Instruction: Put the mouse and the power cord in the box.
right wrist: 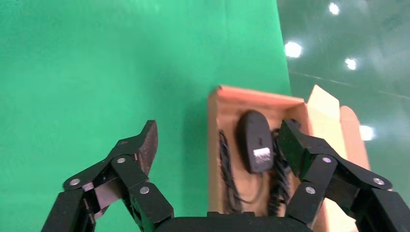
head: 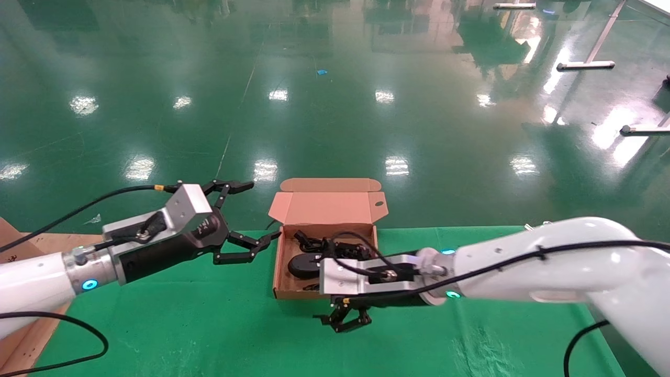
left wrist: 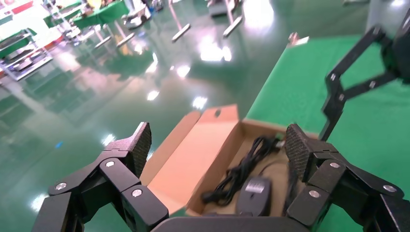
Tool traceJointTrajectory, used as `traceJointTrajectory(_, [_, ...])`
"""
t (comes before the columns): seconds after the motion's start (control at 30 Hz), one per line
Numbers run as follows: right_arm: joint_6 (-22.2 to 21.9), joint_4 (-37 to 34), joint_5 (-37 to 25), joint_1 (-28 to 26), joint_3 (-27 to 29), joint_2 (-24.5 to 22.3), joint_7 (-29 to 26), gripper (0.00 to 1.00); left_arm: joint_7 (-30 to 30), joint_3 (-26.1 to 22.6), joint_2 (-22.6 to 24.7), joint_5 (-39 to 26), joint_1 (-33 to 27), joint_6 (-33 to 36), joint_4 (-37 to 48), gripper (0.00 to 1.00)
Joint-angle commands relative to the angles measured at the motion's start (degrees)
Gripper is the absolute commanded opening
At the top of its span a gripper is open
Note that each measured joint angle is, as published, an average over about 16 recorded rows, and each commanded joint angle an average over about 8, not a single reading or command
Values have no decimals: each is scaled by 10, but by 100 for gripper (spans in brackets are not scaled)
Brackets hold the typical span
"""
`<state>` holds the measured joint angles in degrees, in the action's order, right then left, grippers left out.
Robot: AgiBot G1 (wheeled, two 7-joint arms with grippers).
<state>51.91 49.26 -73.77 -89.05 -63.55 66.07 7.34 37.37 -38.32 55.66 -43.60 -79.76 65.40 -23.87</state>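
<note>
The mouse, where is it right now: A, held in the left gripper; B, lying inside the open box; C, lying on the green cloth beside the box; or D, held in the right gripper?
B: the mouse lies inside the open box beside the power cord, and the left gripper and right gripper are both open and empty.
</note>
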Motion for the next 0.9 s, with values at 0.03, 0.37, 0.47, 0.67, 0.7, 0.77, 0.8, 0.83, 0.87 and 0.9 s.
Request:
traceJointTrajectory(0.03, [16,11,15,13,22,-14,-8,100,-21,10,-9,1,8,9,-22,100])
traceJointTrajectory(0.37, [95,68,90,77,134,-87,-51,100,-130,60,-56,5,49,55,-135,100])
traceJointTrajectory(0.47, [119,86,113,97,168,-110,-64,100,-163,76,-70,6,62,69,-169,100])
traceJointTrajectory(0.67, [167,120,158,136,235,-154,-90,100,-229,106,-98,8,87,97,-237,100])
traceJointTrajectory(0.7, [175,126,166,143,247,-161,-94,100,-240,111,-103,9,91,101,-248,100])
traceJointTrajectory(0.77, [191,138,181,156,269,-176,-102,100,-262,121,-112,9,99,111,-271,100])
traceJointTrajectory(0.8, [199,144,188,162,281,-183,-107,100,-273,127,-117,10,103,115,-282,100])
traceJointTrajectory(0.83, [207,149,196,169,292,-191,-111,100,-284,132,-122,10,107,120,-294,100])
traceJointTrajectory(0.87, [215,155,203,175,303,-198,-115,100,-295,137,-127,11,112,124,-305,100])
traceJointTrajectory(0.9, [224,161,211,182,314,-205,-120,100,-306,142,-131,11,116,129,-316,100])
